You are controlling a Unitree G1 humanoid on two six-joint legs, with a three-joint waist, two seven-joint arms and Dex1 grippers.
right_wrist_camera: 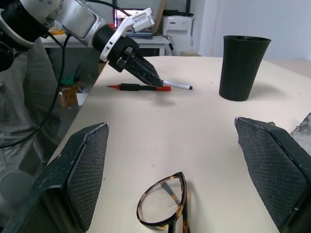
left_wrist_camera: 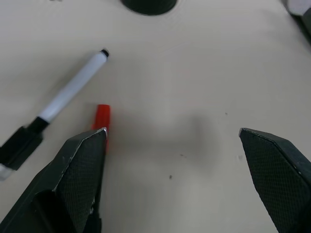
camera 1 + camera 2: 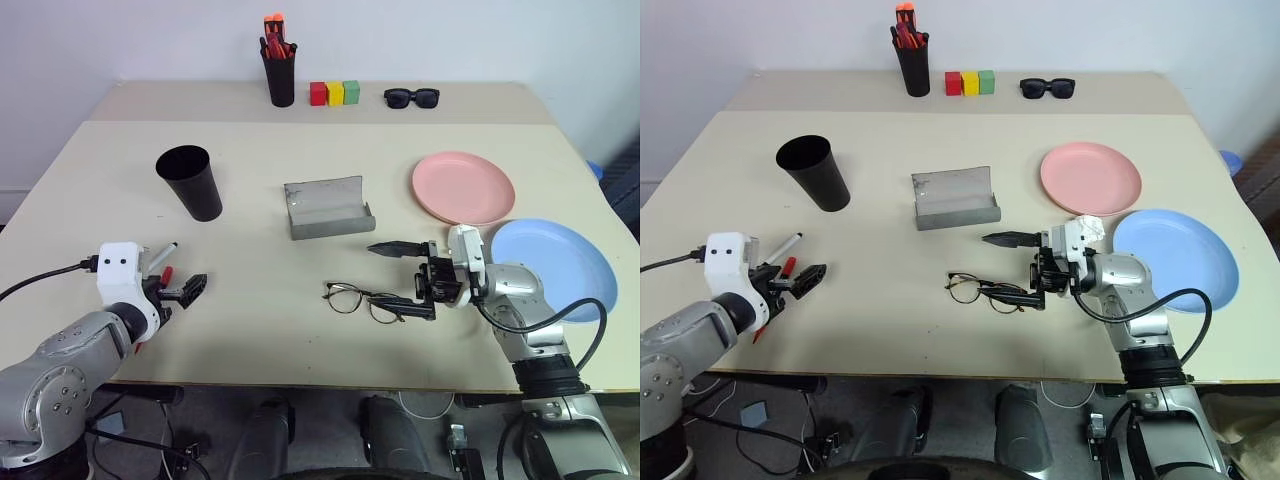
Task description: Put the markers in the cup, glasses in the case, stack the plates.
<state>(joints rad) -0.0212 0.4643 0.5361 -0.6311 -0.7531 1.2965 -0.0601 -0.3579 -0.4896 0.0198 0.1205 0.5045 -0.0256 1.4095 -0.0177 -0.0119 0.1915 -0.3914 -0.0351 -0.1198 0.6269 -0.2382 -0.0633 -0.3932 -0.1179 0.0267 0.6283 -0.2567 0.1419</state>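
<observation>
Your left tool [image 2: 172,141] is wide open, empty, just beside the red marker [image 2: 101,116] and white marker [image 2: 73,87] on the counter [image 3: 250,340]. Right tool [image 3: 402,278] is spread wide above the glasses [image 3: 365,299], gripping nothing. Case [image 3: 328,208] lies open, near the cup [image 3: 190,181].

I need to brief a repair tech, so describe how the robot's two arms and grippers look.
Both arms have rounded silver-grey metal shells with a white block at the wrist and black cables looping alongside. The left gripper and right gripper each carry two black, tapered, pointed fingers with a fine textured surface.
</observation>
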